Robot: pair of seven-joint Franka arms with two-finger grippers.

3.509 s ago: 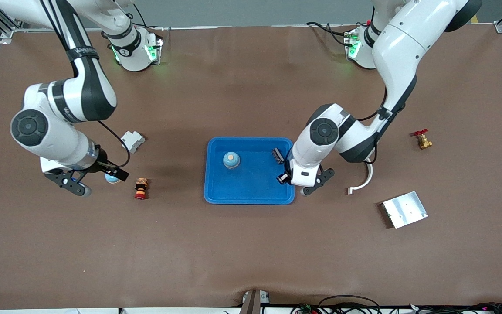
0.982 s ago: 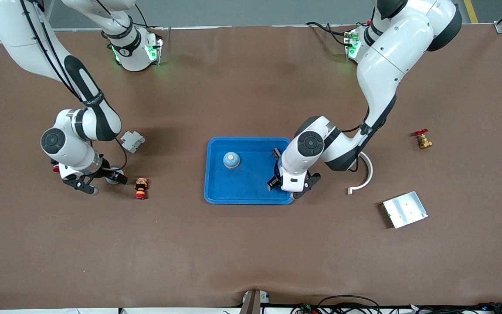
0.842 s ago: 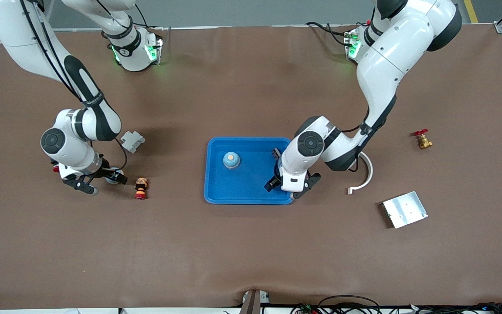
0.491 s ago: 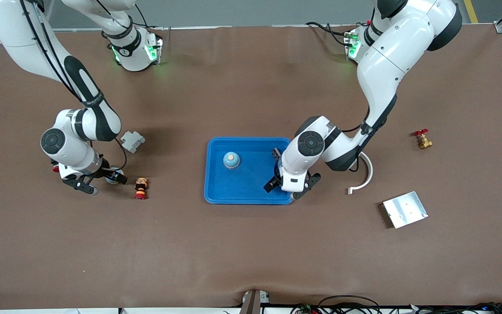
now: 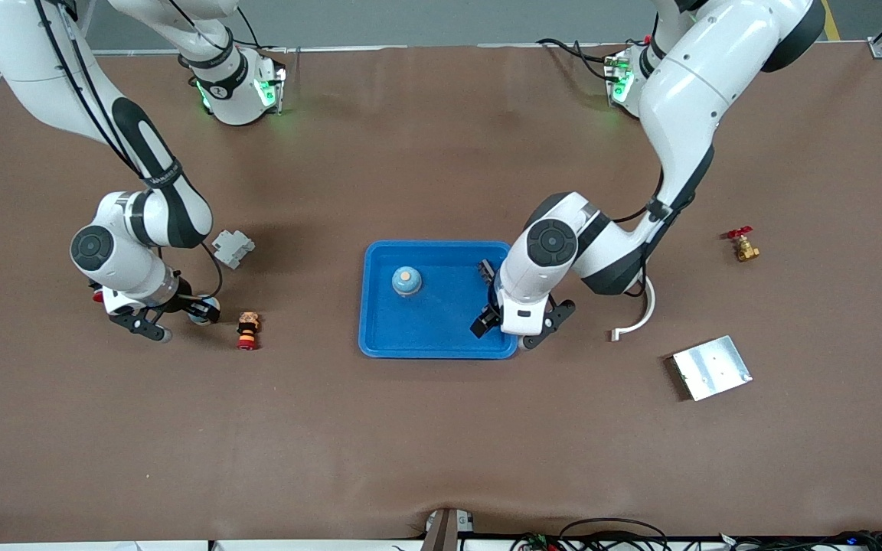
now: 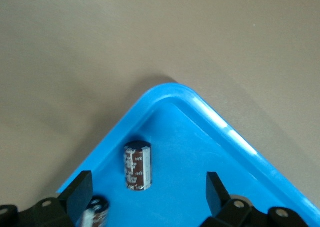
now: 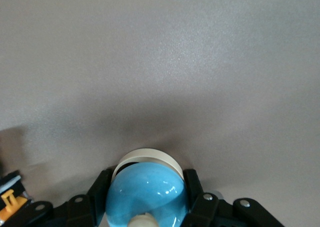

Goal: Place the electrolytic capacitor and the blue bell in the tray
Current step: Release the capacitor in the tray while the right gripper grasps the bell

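The bright-blue tray [image 5: 426,337] lies mid-table. A blue bell [image 5: 406,281] with a pale knob stands in it. My left gripper [image 5: 514,327] hangs open over the tray's corner toward the left arm's end, nearest the front camera. Between its spread fingers [image 6: 80,193] a dark brown electrolytic capacitor [image 6: 137,165] lies on the tray floor [image 6: 190,157], and a second capacitor [image 6: 95,214] shows beside one finger. Toward the right arm's end, my right gripper [image 5: 173,312] is down at the table, shut on another blue bell [image 7: 145,194] with a cream base.
A small black part [image 5: 486,272] lies in the tray. A grey plastic block [image 5: 233,247] and a red-orange-black stack [image 5: 246,330] sit beside the right gripper. A white curved piece [image 5: 638,310], a silver plate [image 5: 711,367] and a red-handled brass valve [image 5: 742,245] lie toward the left arm's end.
My right gripper has shut on the blue bell on the table. My left gripper has opened fully, leaving the capacitor in the tray.
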